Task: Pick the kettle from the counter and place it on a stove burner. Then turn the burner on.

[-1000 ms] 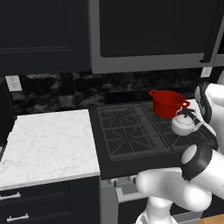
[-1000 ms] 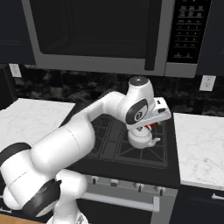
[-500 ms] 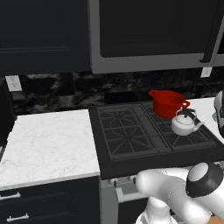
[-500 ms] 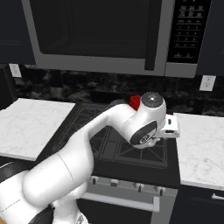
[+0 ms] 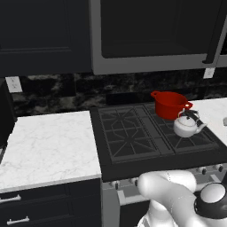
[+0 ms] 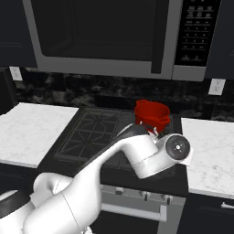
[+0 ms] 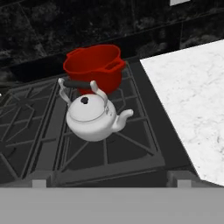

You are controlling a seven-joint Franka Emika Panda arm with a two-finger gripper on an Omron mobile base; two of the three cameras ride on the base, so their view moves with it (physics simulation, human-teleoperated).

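Small squat silvery-white metal kettle with black arched handle, black lid knob and short curved spout, upright on the front right round gas burner with black cast-iron grate bars of the black gas cooktop. In the hand view, same kettle centred on that burner's grate, spout pointing toward the white marble to the right, handle arching over the lid. Just behind it, touching or nearly so, a larger red two-handled pot on the rear right burner; from the hand camera the pot directly beyond the kettle's handle. White grey-veined marble counter with dark navy drawer fronts and silver bar handles left of the cooktop, another marble slab to the right. Claw released, jaws spread wide, nothing grasped; fingertips visible at the bottom left and right of the hand view. White arm bent low in front of the stove in the right base view, hiding the kettle there, red pot visible above it. Stainless microwave overhead.
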